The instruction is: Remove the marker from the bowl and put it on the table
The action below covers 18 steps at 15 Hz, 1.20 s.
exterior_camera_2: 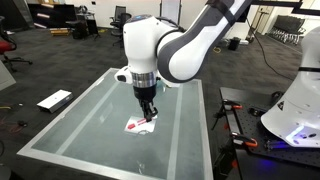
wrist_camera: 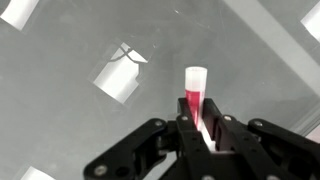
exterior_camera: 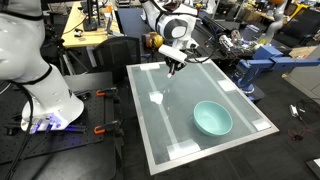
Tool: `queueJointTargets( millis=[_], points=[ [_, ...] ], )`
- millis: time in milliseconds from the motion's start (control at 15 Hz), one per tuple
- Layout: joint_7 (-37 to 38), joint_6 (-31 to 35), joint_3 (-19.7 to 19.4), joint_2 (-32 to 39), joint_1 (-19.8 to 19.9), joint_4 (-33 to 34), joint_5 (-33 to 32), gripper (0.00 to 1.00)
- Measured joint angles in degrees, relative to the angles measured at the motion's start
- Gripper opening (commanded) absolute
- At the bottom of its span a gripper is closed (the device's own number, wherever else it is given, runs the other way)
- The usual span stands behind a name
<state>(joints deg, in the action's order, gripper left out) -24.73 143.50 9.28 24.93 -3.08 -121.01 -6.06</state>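
My gripper [wrist_camera: 200, 135] is shut on the red-pink marker [wrist_camera: 194, 95], whose pale tip sticks out past the fingers towards the table top. In both exterior views the gripper [exterior_camera: 173, 68] [exterior_camera_2: 149, 116] hangs low over the glossy grey-green table [exterior_camera: 170, 135] [exterior_camera_2: 80, 120], close to a whitish tape patch [exterior_camera: 157, 98] [wrist_camera: 120, 78]. A red streak [exterior_camera_2: 137, 126] shows just under the fingers. The teal bowl [exterior_camera: 212, 119] stands near the table's other end, well apart from the gripper, and looks empty. The bowl is mostly hidden behind the arm in the exterior view from the arm's side.
Cluttered wooden workbenches [exterior_camera: 90, 35] and a blue frame [exterior_camera: 255, 70] stand beyond the table. A white robot base [exterior_camera: 45, 100] [exterior_camera_2: 295, 115] sits beside the table's long edge. More tape patches [exterior_camera: 262, 125] mark the table corners. A flat white item [exterior_camera_2: 54, 100] lies on the floor.
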Motion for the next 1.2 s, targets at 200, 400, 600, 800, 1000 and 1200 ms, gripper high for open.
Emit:
queueJointTargets(
  millis=[200, 400, 600, 800, 1000, 1200],
  points=[
    [-0.02, 1.76, 0.0, 0.94, 0.05, 0.0, -0.01, 0.44],
    [-0.02, 2.56, -0.01, 1.56, 0.11, 0.0, -0.13, 0.59],
    [-0.02, 2.6, -0.08, 1.79, 0.12, 0.01, -0.46, 0.81],
    [-0.01, 2.64, -0.12, 1.79, 0.19, 0.04, -0.47, 0.99],
    [0.11, 3.05, -0.19, 1.1, 0.39, 0.0, -0.47, 1.0],
    [0.2, 3.91, -0.2, -1.26, 0.83, -0.76, -0.38, 1.0]
  ],
)
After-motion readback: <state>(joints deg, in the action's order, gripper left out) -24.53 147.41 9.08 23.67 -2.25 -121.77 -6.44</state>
